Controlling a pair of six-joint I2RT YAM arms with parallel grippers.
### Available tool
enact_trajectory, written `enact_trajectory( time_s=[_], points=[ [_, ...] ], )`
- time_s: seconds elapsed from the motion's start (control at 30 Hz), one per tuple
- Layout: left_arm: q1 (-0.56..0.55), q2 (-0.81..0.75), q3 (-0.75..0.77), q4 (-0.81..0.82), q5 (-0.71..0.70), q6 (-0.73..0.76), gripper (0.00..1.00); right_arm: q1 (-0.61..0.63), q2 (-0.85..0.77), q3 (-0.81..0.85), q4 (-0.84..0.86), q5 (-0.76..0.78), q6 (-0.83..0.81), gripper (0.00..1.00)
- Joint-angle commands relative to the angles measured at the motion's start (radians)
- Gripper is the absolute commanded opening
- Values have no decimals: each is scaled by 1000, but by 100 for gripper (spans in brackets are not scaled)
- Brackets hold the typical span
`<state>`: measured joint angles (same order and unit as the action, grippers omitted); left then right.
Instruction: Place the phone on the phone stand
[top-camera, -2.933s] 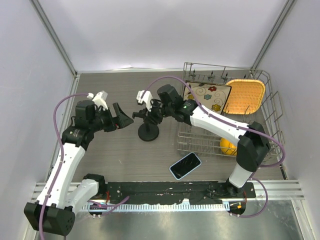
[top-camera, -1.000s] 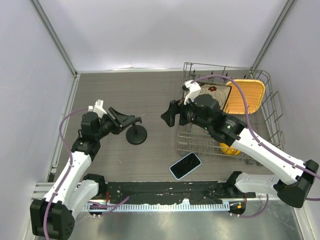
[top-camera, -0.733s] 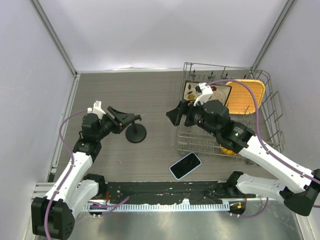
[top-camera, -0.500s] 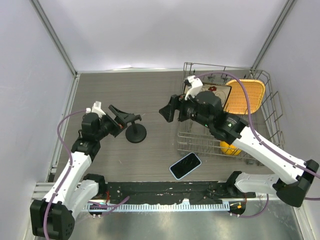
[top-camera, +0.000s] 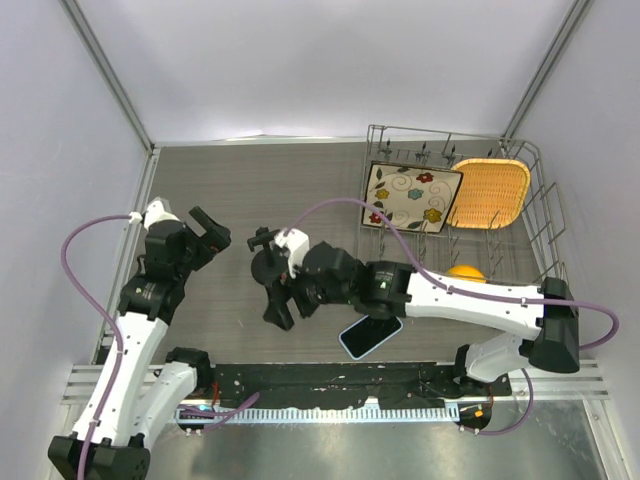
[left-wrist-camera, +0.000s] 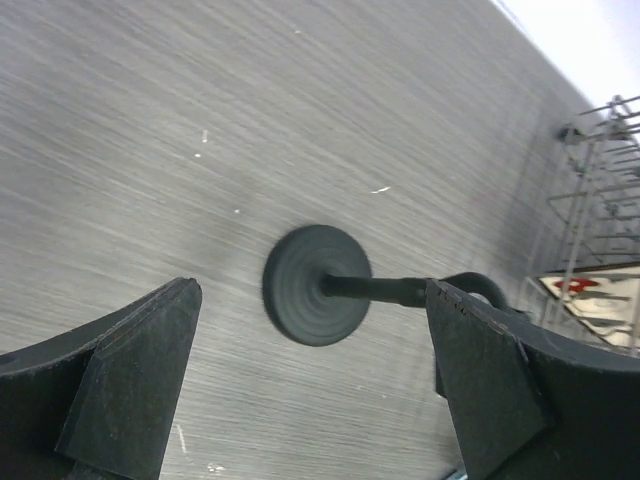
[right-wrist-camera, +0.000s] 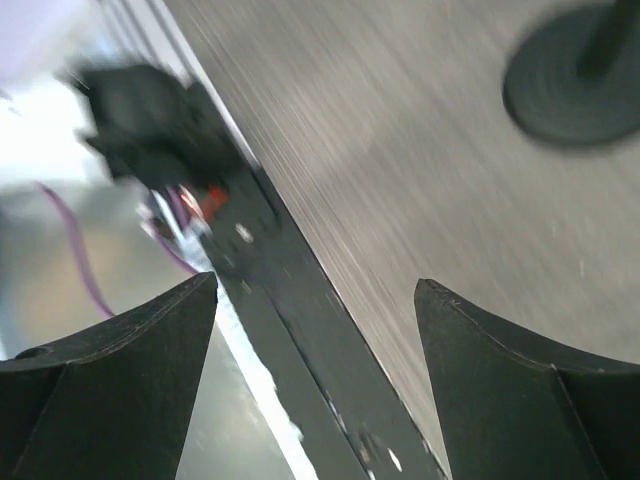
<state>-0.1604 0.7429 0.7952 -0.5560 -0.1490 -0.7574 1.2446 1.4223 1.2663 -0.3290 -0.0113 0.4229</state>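
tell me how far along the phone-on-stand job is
Done: nothing yet. The phone lies flat on the table, and the phone stand is upright with nothing on it. In hand: nothing. The left gripper and right gripper are both open and empty near the stand. Left: grasp the phone, lift it and set it on the stand.

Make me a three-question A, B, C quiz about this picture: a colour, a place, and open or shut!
1. What colour is the basket in the dish rack? A blue, B green, C orange.
2. Where is the phone? A in the dish rack, B flat on the table, C in a gripper.
3. The left gripper is: A open, B shut on the phone, C shut on the basket.
Answers: C, it looks orange; B, it lies near the front edge; A, its jaws stand wide apart.
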Motion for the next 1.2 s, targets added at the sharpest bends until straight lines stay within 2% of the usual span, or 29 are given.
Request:
enact_trajectory(
  time_s=[0.0,0.13,0.27,0.3,0.43,0.53,0.67,0.7,0.73,0.8,0.83,0.93,1.07,1.1,1.17],
  points=[
    [4,32,-14,-25,-66,21,100,58,-95,-177,-80,37,40,85],
    [4,61,-4,-15,2,36,100,73,-224,-326,-240,164,155,85],
    [4,61,47,-30,41,58,100,72,-296,-344,-361,261,354,85],
    [4,64,58,-28,52,66,99,72,-299,-343,-363,272,466,85],
    [4,87,116,-27,91,105,99,72,-266,-335,-380,281,676,85],
    [4,98,121,-7,92,144,99,72,-211,-309,-478,338,830,85],
    [4,122,96,10,184,176,99,72,-191,-314,-528,364,918,85],
    [5,125,88,25,231,181,99,72,-212,-320,-528,370,921,86],
    [4,130,67,45,350,188,99,72,-229,-326,-524,381,922,86],
    [4,130,53,103,458,193,96,72,-294,-349,-460,384,852,86],
    [-4,127,46,120,536,193,96,72,-318,-360,-371,370,800,86],
    [-16,110,68,148,601,210,95,72,-409,-392,-158,251,598,86],
    [-33,104,145,122,649,222,95,72,-444,-364,-1,90,410,86],
    [-37,105,160,122,658,221,94,72,-439,-335,19,-21,352,86],
    [-60,101,202,131,689,207,94,73,-416,-309,93,-128,303,86]
  ],
)
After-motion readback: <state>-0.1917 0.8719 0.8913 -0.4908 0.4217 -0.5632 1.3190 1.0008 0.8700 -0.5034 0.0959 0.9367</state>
